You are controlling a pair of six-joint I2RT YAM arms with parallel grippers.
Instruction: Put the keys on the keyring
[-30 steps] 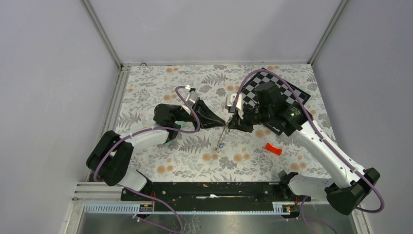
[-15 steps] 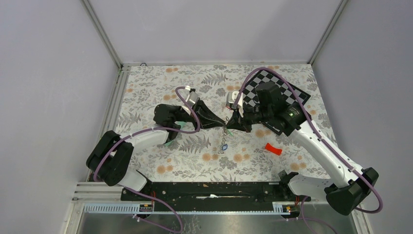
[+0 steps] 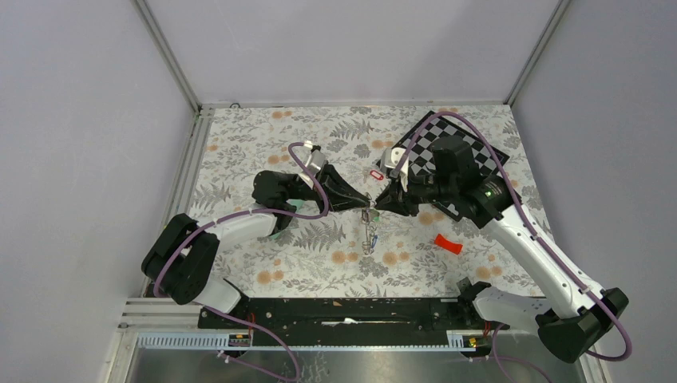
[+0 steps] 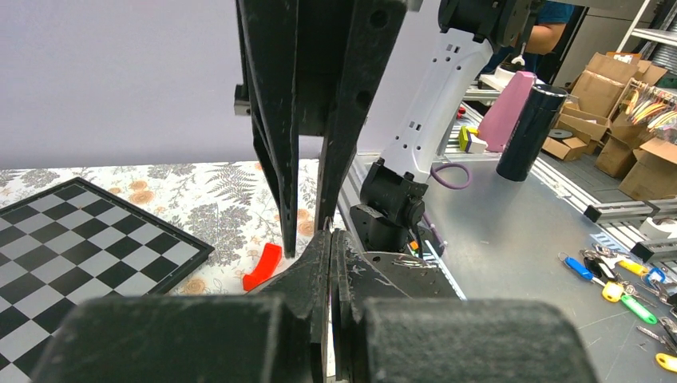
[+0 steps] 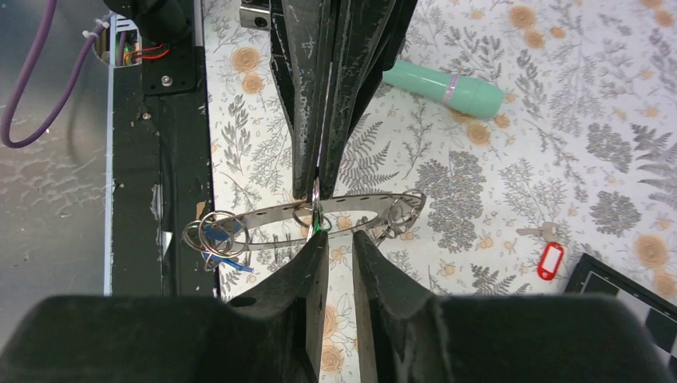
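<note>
The keyring [image 5: 275,211] was clamped in the left gripper [image 5: 317,187], blue keys [image 5: 219,236] apparently threaded — one red key [image 5: 550,260] was left loose; the right gripper's jaws stood slightly apart at the keyring.

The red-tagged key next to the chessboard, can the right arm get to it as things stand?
Probably yes. The red-tagged key lies alone on the cloth by the chessboard corner, nothing over it, close to the right gripper, whose jaws stand slightly apart at the keyring.
</note>
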